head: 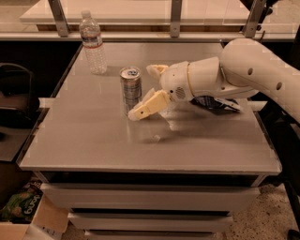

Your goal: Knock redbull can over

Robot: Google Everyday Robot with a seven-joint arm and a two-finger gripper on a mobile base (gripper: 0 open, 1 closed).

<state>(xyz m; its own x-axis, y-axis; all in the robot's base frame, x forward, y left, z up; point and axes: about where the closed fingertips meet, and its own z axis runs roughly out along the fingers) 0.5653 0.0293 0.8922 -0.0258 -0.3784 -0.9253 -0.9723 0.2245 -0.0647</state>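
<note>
No lettering can be read on the redbull can (131, 89) just beside the tool (143, 92).

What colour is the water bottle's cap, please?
White cap, in the camera view; open gripper beside the redbull can.

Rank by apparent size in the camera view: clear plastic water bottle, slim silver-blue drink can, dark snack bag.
1. Clear plastic water bottle, despite standing farthest.
2. Slim silver-blue redbull can.
Dark snack bag: mostly hidden behind the arm, cannot rank.
Cream gripper, open, close beside the can.

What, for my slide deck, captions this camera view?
Open white robot gripper beside the upright slim silver metal drink can on a grey table.
</note>
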